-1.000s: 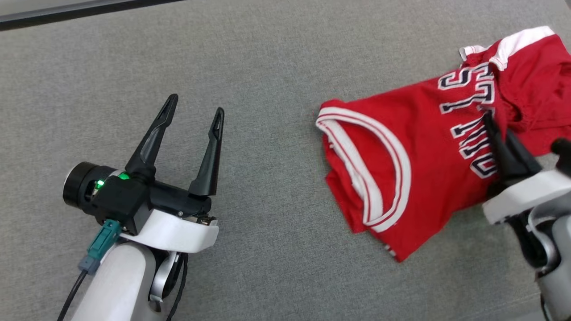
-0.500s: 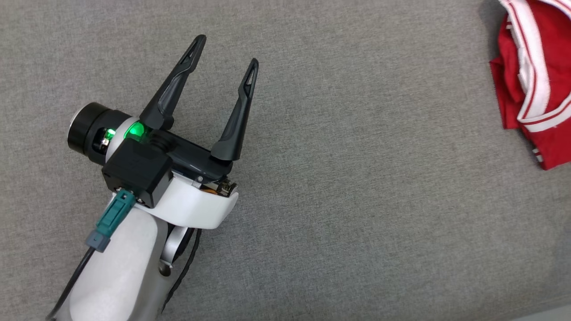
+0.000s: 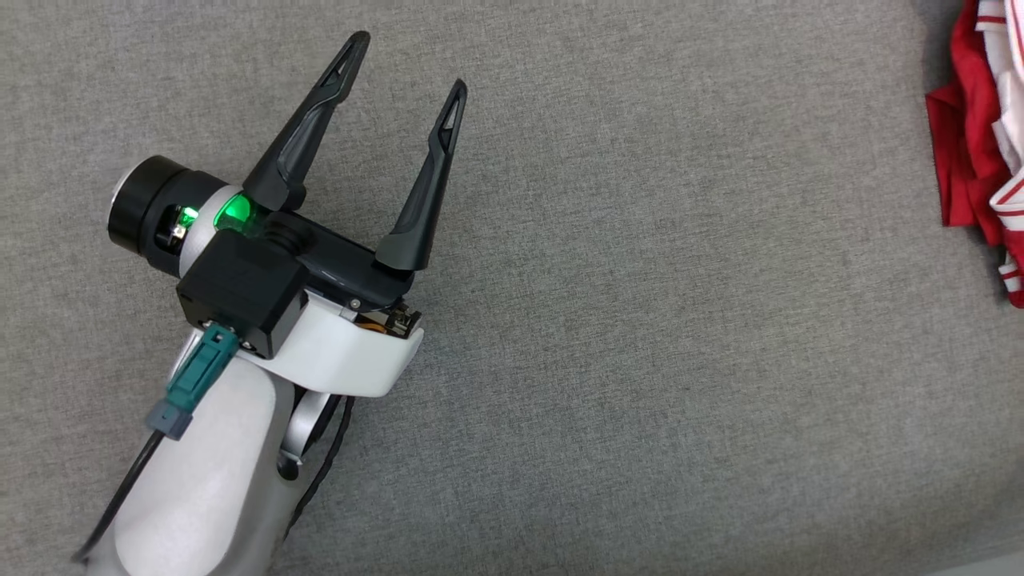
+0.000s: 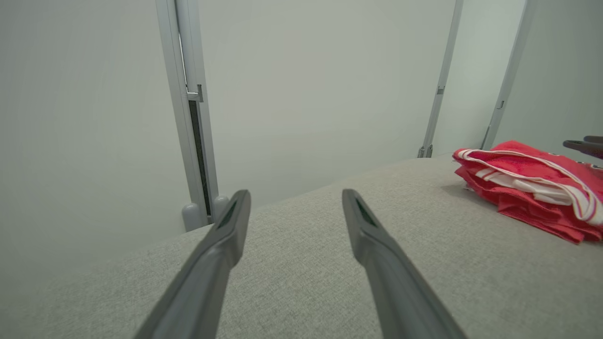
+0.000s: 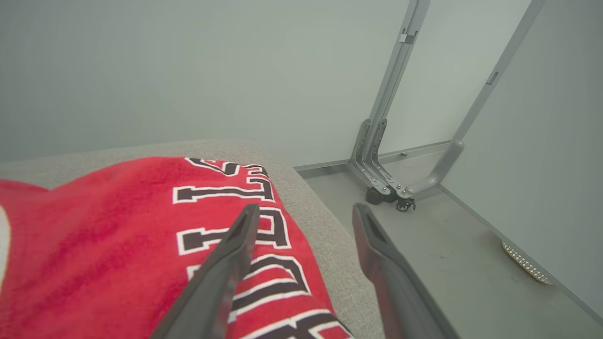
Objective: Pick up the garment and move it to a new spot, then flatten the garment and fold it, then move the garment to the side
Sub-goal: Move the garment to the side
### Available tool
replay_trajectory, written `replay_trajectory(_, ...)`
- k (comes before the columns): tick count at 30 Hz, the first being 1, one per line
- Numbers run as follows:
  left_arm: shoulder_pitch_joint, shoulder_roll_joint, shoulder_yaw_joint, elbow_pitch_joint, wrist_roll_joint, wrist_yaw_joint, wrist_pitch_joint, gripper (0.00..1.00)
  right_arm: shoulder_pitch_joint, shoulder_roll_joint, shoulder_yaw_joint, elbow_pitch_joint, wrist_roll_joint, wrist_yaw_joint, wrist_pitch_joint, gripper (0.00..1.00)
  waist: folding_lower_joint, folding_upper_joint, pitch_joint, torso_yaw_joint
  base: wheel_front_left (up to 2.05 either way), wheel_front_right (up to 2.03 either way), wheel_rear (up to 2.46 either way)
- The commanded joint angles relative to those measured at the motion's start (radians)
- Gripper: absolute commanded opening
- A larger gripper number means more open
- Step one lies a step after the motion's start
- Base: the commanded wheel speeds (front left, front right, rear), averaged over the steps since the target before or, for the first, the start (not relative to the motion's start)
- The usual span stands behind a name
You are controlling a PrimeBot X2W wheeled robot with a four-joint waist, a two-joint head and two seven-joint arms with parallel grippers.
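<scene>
- Position first: the red basketball jersey, trimmed in white with dark block lettering, lies folded in a bundle at the right edge of the grey cloth-covered table.
- The right gripper is the nearer by far. It hangs right over the table's right edge, one dark finger across the lettered panel and the other past the cloth, above the floor.
- Its jaws stand apart with nothing between them, so it has hold of nothing.
- The left gripper hovers over the table's left part, well apart from the jersey, fingers spread wide and empty.
- The bundle's long side seems to run along the table's right edge, though no view shows it whole.
- Judging by this, the garment already sits at the side. The next move looks like a withdrawal of the right arm, which must lift clear without snagging the top layer.
- The head view gives the gap between left gripper and jersey, of which it catches just a sliver.
- The left wrist view adds the stacked layers in profile, and the right wrist view adds the lettering and how close the table's right edge is.
</scene>
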Motion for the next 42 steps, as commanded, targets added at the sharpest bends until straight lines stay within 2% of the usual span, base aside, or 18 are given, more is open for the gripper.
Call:
replay_trajectory(1,0.003,0.008,0.004,0.003,-0.003,0.004,-0.003,1.0,-0.001,0.007,0.001,0.002,-0.007,-0.002,-0.009,1.0,0.0,0.0,-0.011,-0.003,0.0,0.0,0.0)
replay_trajectory(4,0.032,0.012,0.011,0.018,-0.015,0.01,-0.008,1.0,0.033,0.042,0.012,-0.014,-0.01,-0.002,-0.04,1.0,0.0,0.0,-0.043,-0.01,0.0,0.0,0.0)
replay_trajectory(9,0.085,0.017,0.029,0.038,-0.04,0.028,-0.018,1.0,0.107,0.107,0.025,-0.108,-0.011,-0.002,-0.059,1.0,0.0,0.0,-0.102,-0.02,0.0,0.0,0.0)
replay_trajectory(16,0.168,0.026,0.063,0.051,-0.073,0.06,-0.03,1.0,0.248,0.228,0.048,-0.345,-0.059,-0.002,-0.061,1.0,0.0,0.0,-0.18,-0.021,0.0,0.0,0.0)
replay_trajectory(25,0.243,0.011,0.097,0.124,-0.131,0.078,-0.064,1.0,0.428,0.331,0.09,-0.578,-0.139,-0.002,0.002,1.0,0.0,0.0,-0.269,0.066,0.0,0.0,0.0)
replay_trajectory(36,0.332,0.01,0.167,0.214,-0.183,0.105,-0.1,1.0,0.598,0.401,0.11,-0.782,-0.191,-0.002,0.112,1.0,0.0,0.0,-0.373,0.162,0.0,0.0,0.0)
replay_trajectory(42,0.397,0.019,0.173,0.243,-0.192,0.095,-0.107,1.0,0.676,0.412,0.114,-0.829,-0.206,-0.002,0.162,1.0,0.0,0.0,-0.447,0.183,0.0,0.0,0.0)
